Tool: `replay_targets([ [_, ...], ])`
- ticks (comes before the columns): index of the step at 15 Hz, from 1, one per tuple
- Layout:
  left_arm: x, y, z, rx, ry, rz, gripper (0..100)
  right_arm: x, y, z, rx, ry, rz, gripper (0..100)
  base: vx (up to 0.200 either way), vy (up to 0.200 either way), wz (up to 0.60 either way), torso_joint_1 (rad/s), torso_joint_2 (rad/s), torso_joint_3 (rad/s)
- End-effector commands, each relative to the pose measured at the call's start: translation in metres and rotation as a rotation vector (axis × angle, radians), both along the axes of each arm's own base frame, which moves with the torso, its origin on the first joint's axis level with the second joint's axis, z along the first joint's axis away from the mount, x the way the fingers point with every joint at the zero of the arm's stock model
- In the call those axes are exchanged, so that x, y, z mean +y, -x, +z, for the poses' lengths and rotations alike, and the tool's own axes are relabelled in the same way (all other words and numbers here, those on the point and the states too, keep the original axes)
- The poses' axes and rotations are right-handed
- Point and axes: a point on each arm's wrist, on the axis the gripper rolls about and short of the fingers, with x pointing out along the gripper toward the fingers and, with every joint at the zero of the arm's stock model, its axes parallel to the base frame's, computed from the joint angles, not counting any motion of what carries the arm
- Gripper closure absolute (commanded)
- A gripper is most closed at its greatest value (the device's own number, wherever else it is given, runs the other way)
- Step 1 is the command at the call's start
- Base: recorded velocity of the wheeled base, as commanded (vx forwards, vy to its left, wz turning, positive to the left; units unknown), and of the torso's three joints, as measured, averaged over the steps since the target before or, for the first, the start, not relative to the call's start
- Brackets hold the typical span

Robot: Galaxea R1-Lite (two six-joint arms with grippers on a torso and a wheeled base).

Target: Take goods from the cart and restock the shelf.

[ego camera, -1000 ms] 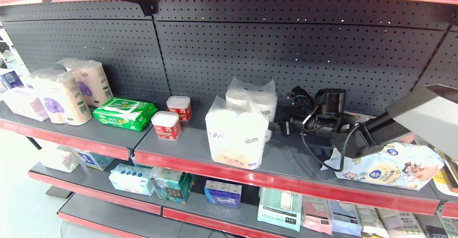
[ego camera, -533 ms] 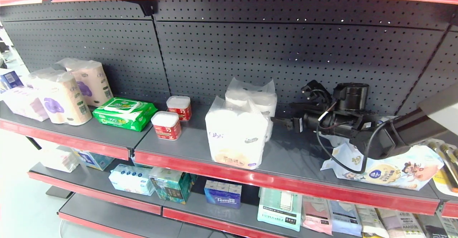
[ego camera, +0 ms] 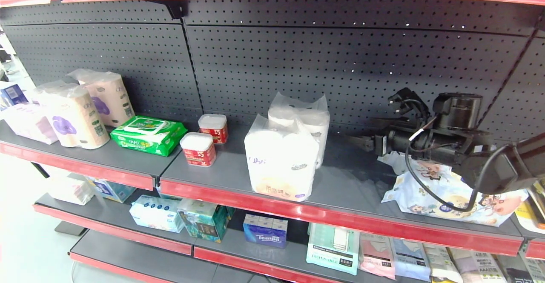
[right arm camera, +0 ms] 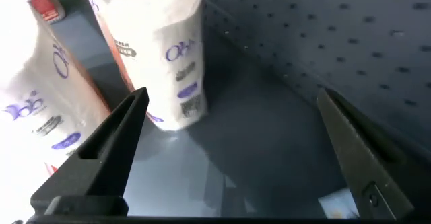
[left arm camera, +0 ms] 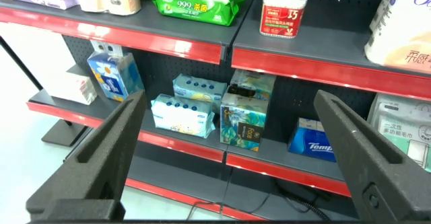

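A dark pegboard wall [ego camera: 340, 61] backs the grey shelf [ego camera: 349, 181] with its red front edge. The right fingers [right arm camera: 108, 150] hang low over a bare patch of it, spread apart and holding nothing. 2 toilet paper packs [ego camera: 281, 164] stand just ahead of their tips, not touching, and a printed soft pack [ego camera: 451, 189] lies beneath the wrist behind them. A careless swing would likely tip the tall, light packs, or the loose cable [ego camera: 425, 185] could snag the soft pack and drag it off the edge. The left fingers [left arm camera: 108, 150] are spread too, empty, facing the lower shelves [left arm camera: 188, 146].
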Motion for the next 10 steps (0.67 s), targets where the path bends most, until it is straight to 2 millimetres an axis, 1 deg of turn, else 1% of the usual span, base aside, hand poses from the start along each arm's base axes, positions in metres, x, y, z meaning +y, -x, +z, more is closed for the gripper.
replay_targets([
  [1, 0.0, 0.0, 0.0, 0.001, -0.001, 0.0, 0, -0.01, 0.019, 0.016, -0.035, -0.001, -0.019, 0, 0.0, 0.0, 0.0, 0.0, 0.0, 0.0],
  [2, 0.0, 0.0, 0.0, 0.001, 0.001, 0.001, 0, -0.013, 0.028, 0.018, -0.037, 0.008, -0.019, 0, 0.0, 0.0, 0.0, 0.0, 0.0, 0.0],
  [4, 0.0, 0.0, 0.0, 0.001, 0.001, 0.0, 0, -0.016, 0.039, 0.017, -0.046, 0.047, -0.026, 0, 0.0, 0.0, 0.0, 0.0, 0.0, 0.0],
  [5, 0.0, 0.0, 0.0, 0.001, -0.001, 0.0, 0, -0.018, 0.051, 0.016, -0.032, 0.044, -0.024, 0, 0.0, 0.0, 0.0, 0.0, 0.0, 0.0],
  [6, 0.0, 0.0, 0.0, 0.001, -0.001, 0.0, 0, -0.018, 0.056, 0.016, -0.028, 0.041, -0.023, 0, 0.0, 0.0, 0.0, 0.0, 0.0, 0.0],
  [7, 0.0, 0.0, 0.0, 0.001, 0.001, 0.001, 0, -0.015, 0.065, 0.018, -0.007, 0.008, -0.017, 0, 0.0, 0.0, 0.0, 0.0, 0.0, 0.0],
  [8, 0.0, 0.0, 0.0, 0.001, 0.001, 0.0, 0, -0.008, 0.072, 0.019, 0.006, -0.019, 0.004, 0, 0.0, 0.0, 0.0, 0.0, 0.0, 0.0],
  [10, 0.0, 0.0, 0.0, 0.001, 0.001, 0.001, 0, 0.013, 0.083, 0.021, 0.032, -0.06, 0.071, 0, 0.0, 0.0, 0.0, 0.0, 0.0, 0.0],
])
